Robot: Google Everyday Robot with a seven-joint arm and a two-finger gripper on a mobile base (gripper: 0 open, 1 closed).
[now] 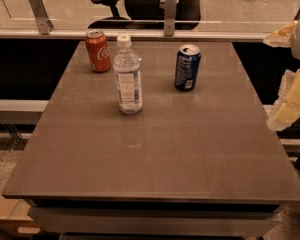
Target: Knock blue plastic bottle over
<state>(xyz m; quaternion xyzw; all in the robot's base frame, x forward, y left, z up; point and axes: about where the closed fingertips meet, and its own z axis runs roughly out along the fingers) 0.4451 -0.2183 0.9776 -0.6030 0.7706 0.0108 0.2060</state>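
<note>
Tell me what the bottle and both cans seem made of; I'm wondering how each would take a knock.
The blue plastic bottle: thin clear plastic, glossy; you see through its ribbed walls; cap looks opaque white plastic. The red can and dark blue can: probably aluminium, glossy printed sides with silvery tops. The gripper hangs beyond the right edge of the table.

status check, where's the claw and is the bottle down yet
Claw at right edge, beside the table. Blue plastic bottle upright, not yet knocked, well apart from claw. Blue can near the path between.
</note>
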